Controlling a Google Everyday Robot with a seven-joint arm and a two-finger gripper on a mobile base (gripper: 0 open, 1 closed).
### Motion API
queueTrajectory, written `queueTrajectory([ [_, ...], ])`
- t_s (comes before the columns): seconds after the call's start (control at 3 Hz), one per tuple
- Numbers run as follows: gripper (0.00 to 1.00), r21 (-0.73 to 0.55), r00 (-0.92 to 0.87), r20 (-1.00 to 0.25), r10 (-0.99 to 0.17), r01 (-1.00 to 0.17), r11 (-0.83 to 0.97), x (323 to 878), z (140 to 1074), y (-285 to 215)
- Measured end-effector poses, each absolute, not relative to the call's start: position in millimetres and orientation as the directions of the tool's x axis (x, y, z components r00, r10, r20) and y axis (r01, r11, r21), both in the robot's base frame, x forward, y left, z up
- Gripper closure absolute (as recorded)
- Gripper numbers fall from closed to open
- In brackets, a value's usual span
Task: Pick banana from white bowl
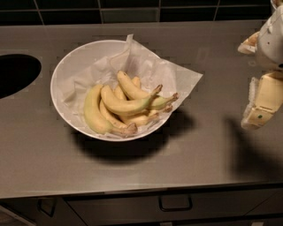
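Note:
A white bowl (pixel 73 62) lined with crumpled white paper (pixel 177 77) sits on the grey counter, left of centre. Several slim pale-yellow bananas lie piled in it, stems pointing right. The topmost banana (pixel 126 105) curves across the pile with its brownish stem tip up at the right. A thicker greenish-yellow banana (pixel 93 112) lies at the left of the pile. My gripper (pixel 249 84) hangs at the right edge of the view, well to the right of the bowl and above the counter. It is open and empty.
A dark round opening (pixel 15 73) is cut into the counter at the far left. A dark tiled wall (pixel 132 11) runs along the back. Drawers with a handle (pixel 175 203) sit below the counter's front edge.

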State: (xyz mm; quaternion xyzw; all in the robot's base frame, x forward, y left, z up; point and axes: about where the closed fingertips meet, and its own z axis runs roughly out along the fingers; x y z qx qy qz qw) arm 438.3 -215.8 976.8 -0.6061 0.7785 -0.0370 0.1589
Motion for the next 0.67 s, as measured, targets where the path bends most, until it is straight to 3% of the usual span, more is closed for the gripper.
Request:
queueTrajectory([
  [0.67, 0.0, -0.249, -0.149, -0.231, -0.962, -0.946, 0.206, 439.8, 982.1, -189.9],
])
